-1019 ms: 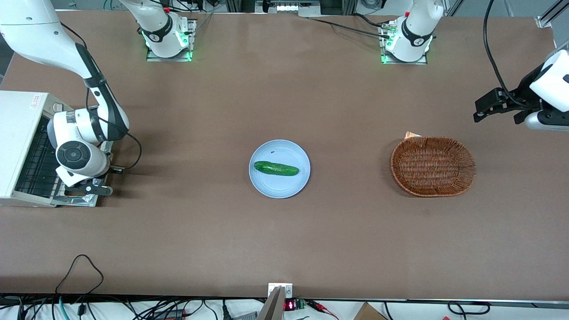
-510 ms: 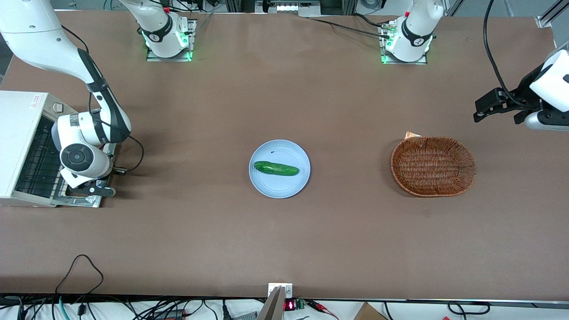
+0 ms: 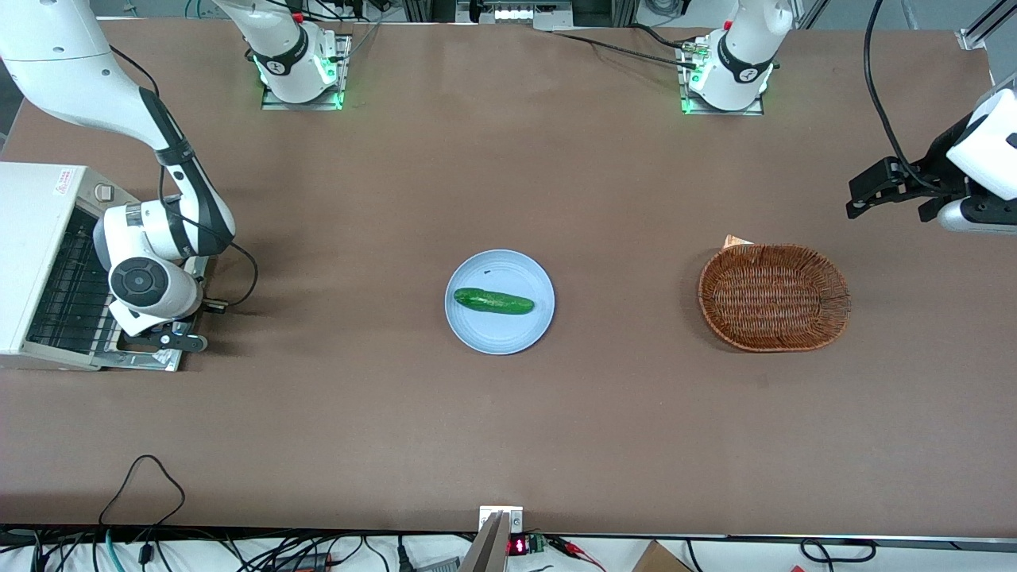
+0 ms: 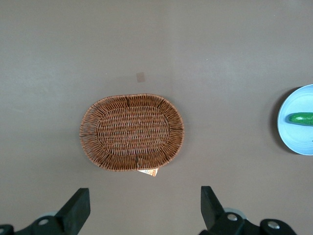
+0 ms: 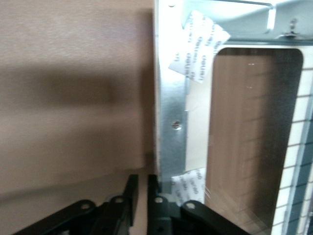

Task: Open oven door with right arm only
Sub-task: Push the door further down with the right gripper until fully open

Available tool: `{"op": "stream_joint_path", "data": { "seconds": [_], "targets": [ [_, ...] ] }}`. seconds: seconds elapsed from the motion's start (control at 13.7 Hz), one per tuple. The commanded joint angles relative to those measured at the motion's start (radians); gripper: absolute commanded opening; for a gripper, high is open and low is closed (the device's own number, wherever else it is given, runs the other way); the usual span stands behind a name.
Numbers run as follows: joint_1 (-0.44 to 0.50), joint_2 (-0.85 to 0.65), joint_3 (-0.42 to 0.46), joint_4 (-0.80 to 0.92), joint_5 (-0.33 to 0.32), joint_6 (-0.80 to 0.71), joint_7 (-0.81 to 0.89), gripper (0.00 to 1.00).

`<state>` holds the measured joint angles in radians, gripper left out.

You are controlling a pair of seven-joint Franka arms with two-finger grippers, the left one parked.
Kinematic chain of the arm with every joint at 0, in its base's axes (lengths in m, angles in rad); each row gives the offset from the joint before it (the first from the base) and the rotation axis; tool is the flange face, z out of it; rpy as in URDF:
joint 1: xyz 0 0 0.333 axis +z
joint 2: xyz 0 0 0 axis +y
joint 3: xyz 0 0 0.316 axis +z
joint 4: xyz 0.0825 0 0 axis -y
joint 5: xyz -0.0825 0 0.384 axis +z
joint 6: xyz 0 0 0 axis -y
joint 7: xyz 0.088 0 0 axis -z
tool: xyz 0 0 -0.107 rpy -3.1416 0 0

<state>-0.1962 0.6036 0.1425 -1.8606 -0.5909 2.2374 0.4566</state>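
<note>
The right arm's jaws (image 5: 139,196) are pressed almost together, a thin slit between them, pinching nothing, poised at the free long edge of the oven door (image 5: 171,112). The door lies folded down flat on the tabletop (image 3: 508,429) at the working arm's end, its long axis running along that tabletop edge, under the gripper. Opening looks essentially done.

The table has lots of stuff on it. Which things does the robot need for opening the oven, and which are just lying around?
For the job:
oven door, folded down flat
robot's hand, over the door's outer edge

Just lying around:
cucumber on blue plate
wicker basket
</note>
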Motion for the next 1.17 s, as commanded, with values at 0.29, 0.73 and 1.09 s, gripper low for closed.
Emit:
{"op": "stream_joint_path", "data": {
  "seconds": [0.29,0.73,1.09],
  "targets": [
    [0.004,-0.031,0.069,-0.018,0.029,-0.031,0.074,0.77],
    [0.018,-0.116,0.106,-0.022,0.098,-0.099,0.071,0.07],
    [0.012,-0.33,0.121,-0.015,0.328,-0.277,-0.097,0.04]
  ]
}}
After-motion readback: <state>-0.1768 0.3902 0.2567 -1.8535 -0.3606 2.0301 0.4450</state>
